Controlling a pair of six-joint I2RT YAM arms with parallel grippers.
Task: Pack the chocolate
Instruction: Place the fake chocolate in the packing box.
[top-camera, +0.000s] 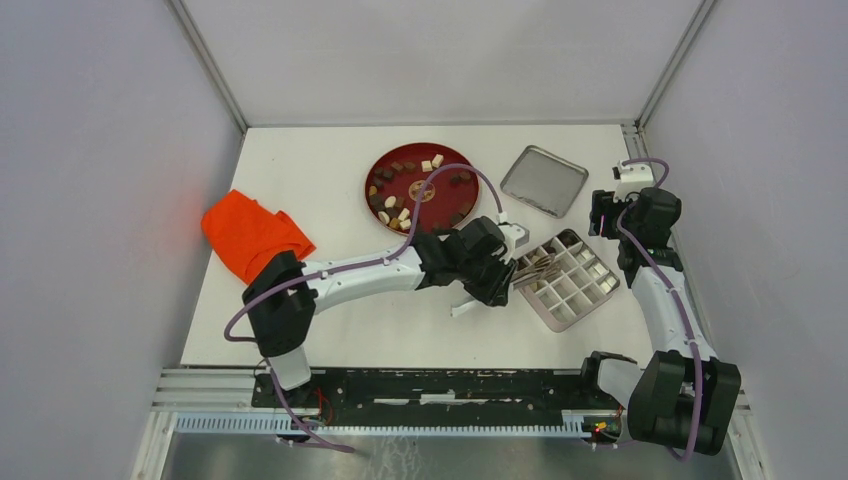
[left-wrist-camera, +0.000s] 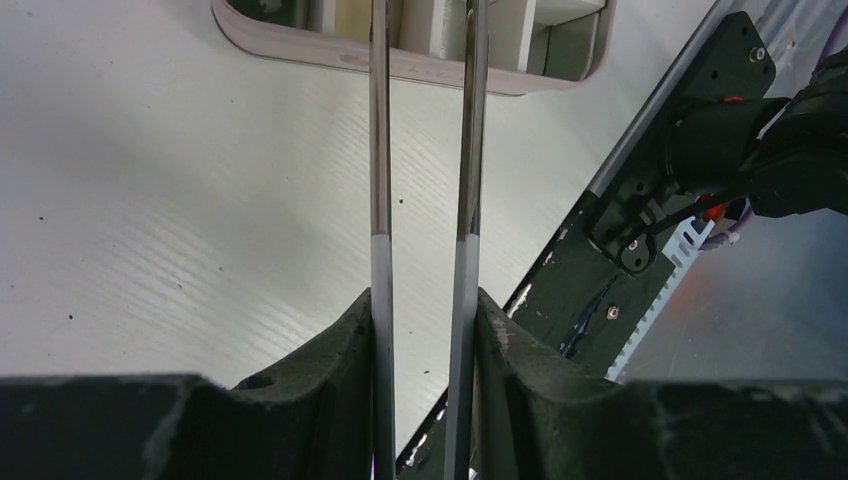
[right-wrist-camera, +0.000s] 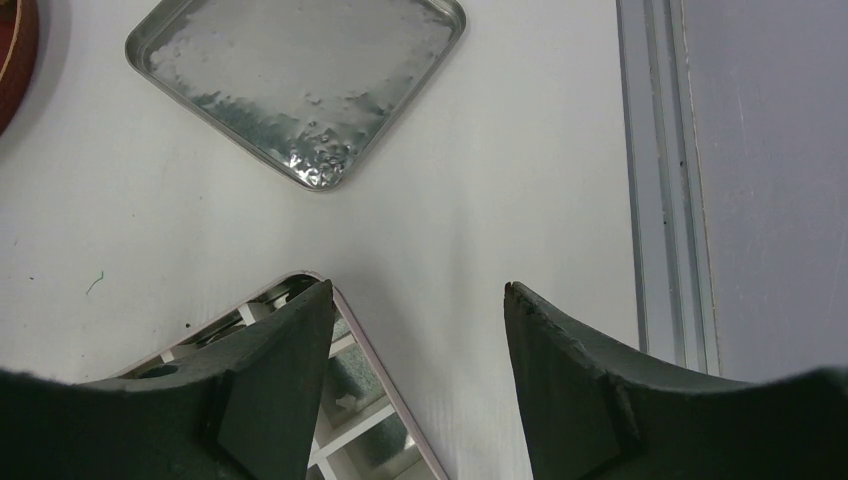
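Your left gripper clamps the tweezers, your right gripper gapes empty; nip each chocolate (upper centre; probably light and slippery) gently across its sides.

this was a robot test cell in a lab. plain pale wall panels closed in a white table on the left, right and far sides, joined by aluminium profiles. the left arm and right arm stood bolted to a black rail at the near edge, trailing purple cables.
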